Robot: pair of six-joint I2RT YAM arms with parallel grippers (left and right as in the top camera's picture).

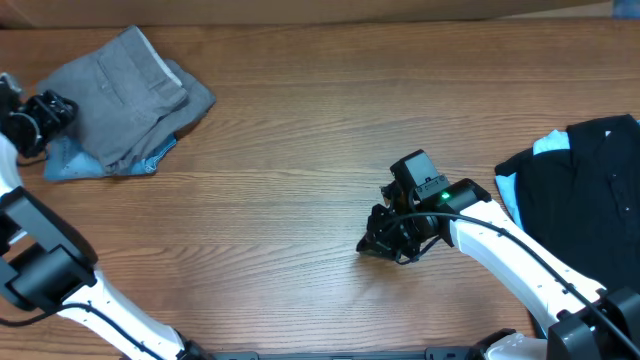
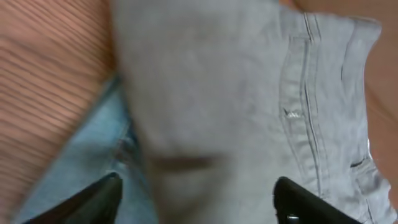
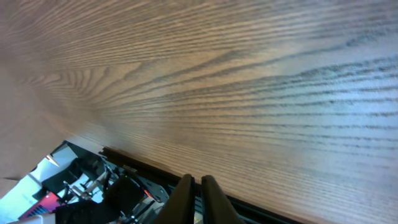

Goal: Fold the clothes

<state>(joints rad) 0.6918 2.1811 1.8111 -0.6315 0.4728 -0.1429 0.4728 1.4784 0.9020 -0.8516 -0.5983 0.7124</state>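
Wood-grain table, brown, visible in all three views

Left gripper: both dark fingers set wide apart, jaws open, holding nothing. It hangs low over cloth, grey between the fingers and blue under the left one. Overhead puts it at the far-left edge of the table, against the left side of the pile.

Right gripper: fingers pressed together, closed on nothing, bare wood ahead of it. Overhead shows it mid-table, right of centre, well apart from both piles.

Grey-khaki shorts: far-left corner of the table, folded into a thick bundle. The outline is a rough diamond set askew to the table edges, so the long axis is hard to call; the stitched seams run diagonally. Matte grey cotton, soft creases, double-stitched seams close up.

Blue denim shorts lie underneath, showing at the near-left edge.

Black garment is heaped at the right edge over something pale blue
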